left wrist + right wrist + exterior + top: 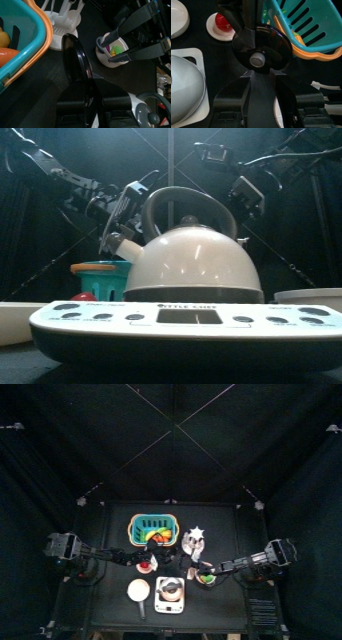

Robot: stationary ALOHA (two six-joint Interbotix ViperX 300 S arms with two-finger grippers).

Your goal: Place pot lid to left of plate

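Left gripper [90, 102] apparently clamped on the rim of 1 black disc [261, 47]; right gripper [261, 89] close by it, jaws partly open. Pot lid [221, 22] is that disc, held above table, near pale plate [176, 17]. Risk: held disc knocking teal basket [308, 25] in tight quarters.

left arm [83, 551]: black, jointed segments, blocky base housing
right arm [261, 559]: black, same build, boxy wrist block
left gripper [87, 107]: glossy black jaws, thin flat edges
right gripper [260, 95]: matte black, forked jaws
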